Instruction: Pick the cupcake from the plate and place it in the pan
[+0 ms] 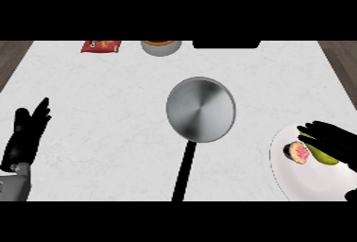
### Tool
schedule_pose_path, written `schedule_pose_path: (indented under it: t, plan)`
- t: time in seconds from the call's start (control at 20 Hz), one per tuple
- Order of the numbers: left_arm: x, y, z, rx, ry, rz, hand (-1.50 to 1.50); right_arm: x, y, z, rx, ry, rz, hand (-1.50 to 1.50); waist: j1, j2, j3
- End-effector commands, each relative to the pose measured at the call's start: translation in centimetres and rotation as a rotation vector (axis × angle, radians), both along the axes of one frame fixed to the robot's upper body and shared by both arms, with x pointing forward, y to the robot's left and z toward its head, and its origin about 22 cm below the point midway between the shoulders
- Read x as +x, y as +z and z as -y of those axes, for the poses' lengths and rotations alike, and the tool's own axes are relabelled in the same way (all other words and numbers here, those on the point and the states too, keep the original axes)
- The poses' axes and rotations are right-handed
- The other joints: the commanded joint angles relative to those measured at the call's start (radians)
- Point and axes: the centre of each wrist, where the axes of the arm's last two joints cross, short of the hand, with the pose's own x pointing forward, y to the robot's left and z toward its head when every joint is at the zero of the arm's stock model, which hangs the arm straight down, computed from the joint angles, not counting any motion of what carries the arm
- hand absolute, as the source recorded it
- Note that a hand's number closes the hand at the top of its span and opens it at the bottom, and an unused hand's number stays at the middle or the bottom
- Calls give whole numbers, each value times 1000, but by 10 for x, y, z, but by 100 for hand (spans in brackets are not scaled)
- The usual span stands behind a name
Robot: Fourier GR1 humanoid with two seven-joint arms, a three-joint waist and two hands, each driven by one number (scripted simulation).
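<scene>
Surface: white marbled counter top, takes up pretty much the whole view.

Pan: grey metal, sits about mid-surface, nothing in it. Its long black handle runs from the near rim down toward the lower edge, leaning slightly left, so the pan's long axis goes roughly far-to-near.

Plate: white, at the right side near the edge of the view, well apart from the pan.

Cupcake: still on the plate, on its upper part. It's tipped on its side, pinkish frosted top facing right, away from the pan, dark wrapper edge round it.

Yellow-green thing: lies on the plate just right of the cupcake, touching it or nearly. Can't tell what it is, the hand covers some of it.

Right hand: over the plate's upper right, fingers spread out and pointing left above the cupcake. Not wrapped round anything from what I can see.

Left hand: far left of the view, fingers straight and pointing up, resting, holding nothing.

Far edge stuff: a red snack bag, a grey bowl with something orange-brown inside, and a black object that's cut off by the top.
</scene>
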Motion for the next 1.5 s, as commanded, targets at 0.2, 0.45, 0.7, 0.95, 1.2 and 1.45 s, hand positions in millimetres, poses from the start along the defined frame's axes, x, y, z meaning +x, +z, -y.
schedule_pose_path:
  t: [0.2,0.45,0.7,0.95,1.2,1.45]
  plan:
    - [1,6,-7,6,0,-4,0,0,-32,6,-67,-24,16,-150,2,-1,0]
    - [3,-6,12,-12,-1,-9,0,-4,-49,-16,-52,-18,12,-150,0,-1,0]
    - [-3,6,1,5,-22,-2,0,-3,-62,-9,-55,-20,11,-150,1,-1,0]
    - [4,1,6,-5,9,-2,0,24,-45,-24,-73,-10,1,-150,2,0,0]
    - [3,15,-4,14,-6,12,0,17,-55,1,-91,-33,-22,-150,0,0,0]
    - [3,-16,14,-8,-8,2,0,30,-66,-22,-127,-57,-20,-150,0,0,0]
